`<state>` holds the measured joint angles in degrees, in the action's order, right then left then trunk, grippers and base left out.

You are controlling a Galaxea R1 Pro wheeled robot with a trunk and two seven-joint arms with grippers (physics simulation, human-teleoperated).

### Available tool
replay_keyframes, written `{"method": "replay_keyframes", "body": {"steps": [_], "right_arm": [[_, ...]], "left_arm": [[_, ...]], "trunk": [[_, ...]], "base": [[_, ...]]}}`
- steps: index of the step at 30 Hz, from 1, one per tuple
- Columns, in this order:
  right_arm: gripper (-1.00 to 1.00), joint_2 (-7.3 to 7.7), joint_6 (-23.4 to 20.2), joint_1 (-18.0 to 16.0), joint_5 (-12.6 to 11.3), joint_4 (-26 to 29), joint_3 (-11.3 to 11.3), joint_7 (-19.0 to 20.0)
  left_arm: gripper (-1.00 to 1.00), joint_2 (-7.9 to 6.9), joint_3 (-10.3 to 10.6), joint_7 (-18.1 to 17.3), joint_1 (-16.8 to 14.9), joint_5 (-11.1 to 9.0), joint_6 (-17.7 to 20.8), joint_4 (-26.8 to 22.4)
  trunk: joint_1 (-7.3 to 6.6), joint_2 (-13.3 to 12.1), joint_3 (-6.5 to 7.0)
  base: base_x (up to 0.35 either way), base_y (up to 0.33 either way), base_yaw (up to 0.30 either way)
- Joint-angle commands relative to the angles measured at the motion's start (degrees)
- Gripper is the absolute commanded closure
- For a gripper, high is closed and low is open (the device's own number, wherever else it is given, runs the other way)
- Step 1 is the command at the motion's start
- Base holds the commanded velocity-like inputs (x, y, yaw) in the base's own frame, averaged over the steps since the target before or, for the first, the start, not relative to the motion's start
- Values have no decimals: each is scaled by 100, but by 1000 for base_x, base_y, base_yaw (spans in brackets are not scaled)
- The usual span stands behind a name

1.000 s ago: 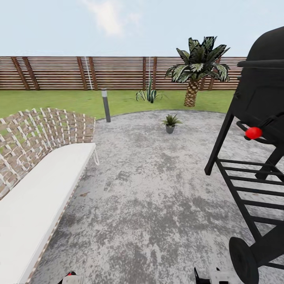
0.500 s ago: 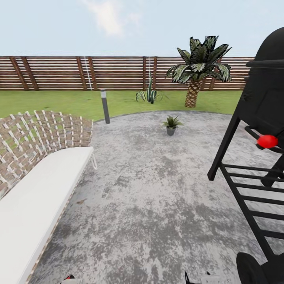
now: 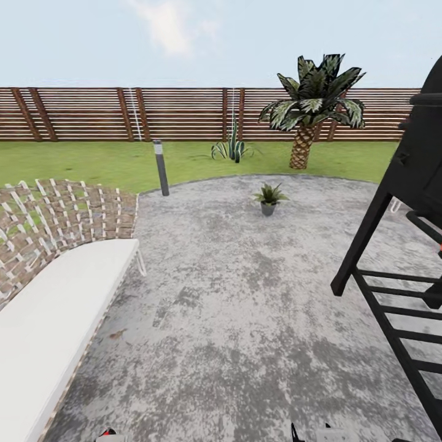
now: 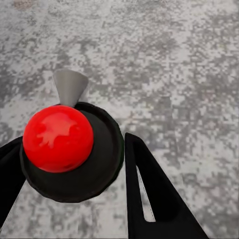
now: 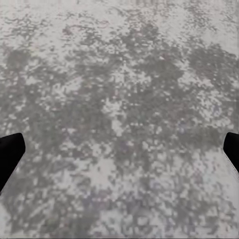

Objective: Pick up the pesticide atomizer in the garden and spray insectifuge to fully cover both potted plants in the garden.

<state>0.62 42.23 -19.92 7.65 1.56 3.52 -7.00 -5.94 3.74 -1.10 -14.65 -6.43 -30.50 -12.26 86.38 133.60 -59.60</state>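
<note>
On the patio [image 3: 245, 319], a potted plant [image 3: 268, 199]; left end effector [image 4: 69, 164] grips the atomizer [image 4: 67, 144], right end effector [image 5: 119, 149] spread wide.

Looking along our left pincer [image 4: 74, 164], we see its two black fingers [image 4: 149, 194] set on either side of a round dark object topped by a glossy red ball [image 4: 58, 138]. A pale grey cone-shaped nozzle [image 4: 69, 85] juts out from the dark body [image 4: 102, 159] beyond the ball, and the fingers sit close against that body, though we cannot tell whether they press on it. Beyond all this lies mottled grey paving [image 4: 169, 64].
</note>
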Motion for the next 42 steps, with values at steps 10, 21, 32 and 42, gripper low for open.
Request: {"method": "replay_keyframes", "body": {"steps": [10,21,32,42], "right_arm": [[-100,0,22,-3,62,2,35,-30],[-100,0,22,-3,62,2,35,-30],[-100,0,22,-3,62,1,35,-30],[-100,0,22,-3,62,1,35,-30]], "left_arm": [[100,-3,39,-13,4,-52,-18,4],[100,-10,39,-13,6,-60,-18,4],[100,-12,39,-13,6,-60,-17,4],[100,-11,39,-13,10,-60,-18,4]], "trunk": [[2,2,-5],[2,2,-5],[2,2,-5],[2,2,-5]], "base": [[337,0,-38],[337,0,-210],[338,0,-2],[338,0,0]]}}
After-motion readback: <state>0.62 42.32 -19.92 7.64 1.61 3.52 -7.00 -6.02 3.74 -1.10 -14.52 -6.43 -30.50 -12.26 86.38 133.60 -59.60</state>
